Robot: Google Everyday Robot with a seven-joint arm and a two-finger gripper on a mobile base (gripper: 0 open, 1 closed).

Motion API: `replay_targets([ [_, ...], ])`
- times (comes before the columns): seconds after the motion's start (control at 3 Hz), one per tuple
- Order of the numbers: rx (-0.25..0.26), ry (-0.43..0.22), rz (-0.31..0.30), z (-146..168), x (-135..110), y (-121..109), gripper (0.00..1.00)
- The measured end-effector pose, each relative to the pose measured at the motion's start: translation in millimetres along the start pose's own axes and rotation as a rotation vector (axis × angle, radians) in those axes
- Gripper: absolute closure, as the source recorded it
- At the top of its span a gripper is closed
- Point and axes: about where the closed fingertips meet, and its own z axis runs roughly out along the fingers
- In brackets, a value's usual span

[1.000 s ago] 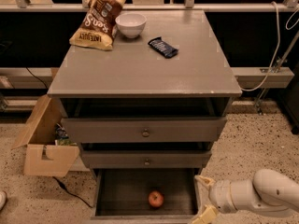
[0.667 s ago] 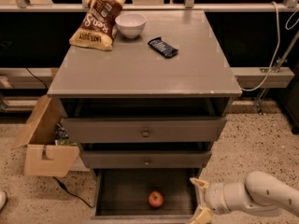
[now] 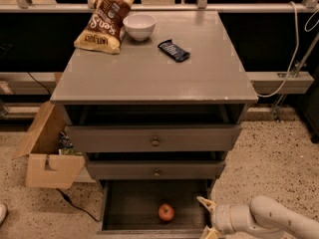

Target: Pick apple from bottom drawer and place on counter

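The apple, small and red-orange, lies on the dark floor of the open bottom drawer, a little right of its middle. My gripper is at the drawer's right front corner, to the right of the apple and apart from it. Its pale fingers stand spread, with nothing between them. The white arm reaches in from the lower right. The grey counter tops the cabinet above the two knobbed drawers.
On the counter stand a chip bag, a white bowl and a dark snack bar, all at the back. An open cardboard box sits on the floor at the cabinet's left. A cable hangs at the right.
My gripper and arm have moved left, closer to the drawer's right edge and the apple. The apple has not moved.
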Motion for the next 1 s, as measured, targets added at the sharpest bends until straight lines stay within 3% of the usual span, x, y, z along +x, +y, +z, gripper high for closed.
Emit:
replay_targets([
  [0.33, -0.022, -0.06, -0.015, 17.8, 21.4, -22.5, 0.0],
  [0.67, -0.022, -0.06, -0.015, 17.9, 21.4, -22.6, 0.0],
  [1.0, -0.004, -0.055, -0.003, 38.6, 37.2, -55.0, 0.0],
])
